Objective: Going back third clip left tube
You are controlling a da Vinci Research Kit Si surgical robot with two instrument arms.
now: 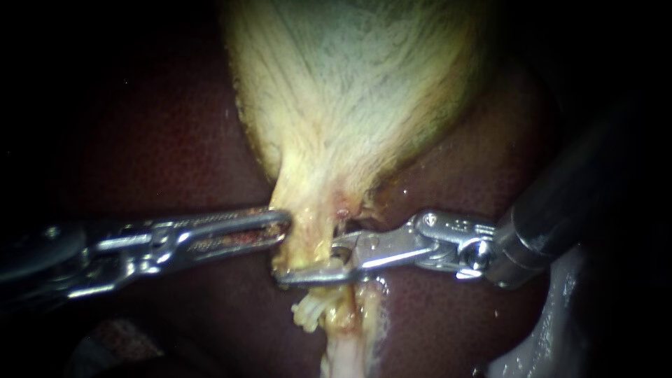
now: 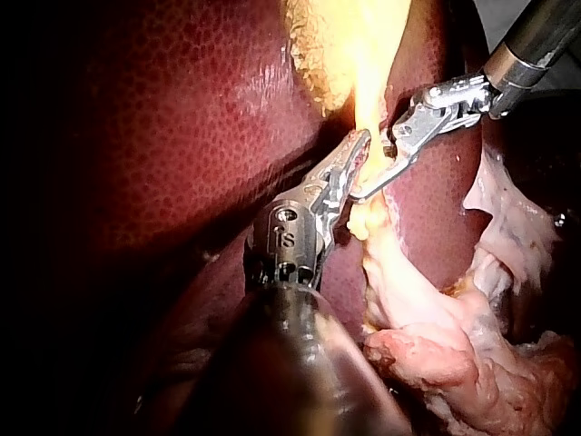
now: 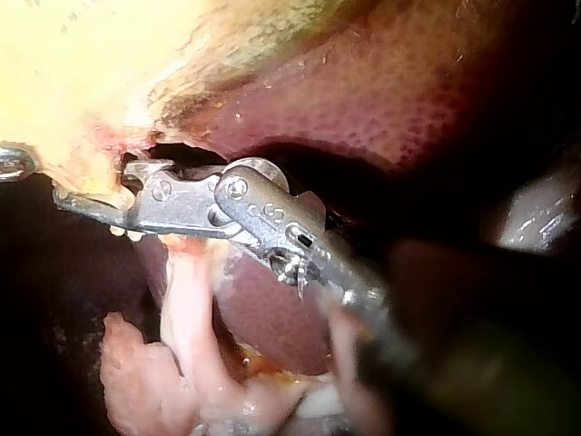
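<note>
The pale yellow gallbladder [image 1: 350,91] narrows to a neck [image 1: 308,231] over the dark red liver [image 1: 175,140]. My left instrument [image 1: 283,227] comes in level and has its jaws shut on the neck's left edge; the left wrist view shows the same hold [image 2: 359,150]. My right instrument [image 1: 308,260] reaches across just below the neck. Its jaws are open and straddle the tube [image 1: 329,280], the long lower jaw poking out past the tube's left side. The right wrist view [image 3: 91,182] shows that gap around the pale tissue. Whitish clips show on the tube just below the jaws.
Below the jaws, whitish clip ends and a pale pink stalk [image 1: 343,353] show. Loose pink-white fatty tissue [image 2: 454,345] lies beside the liver. The right instrument's thick dark shaft [image 1: 560,203] crosses the view's right side.
</note>
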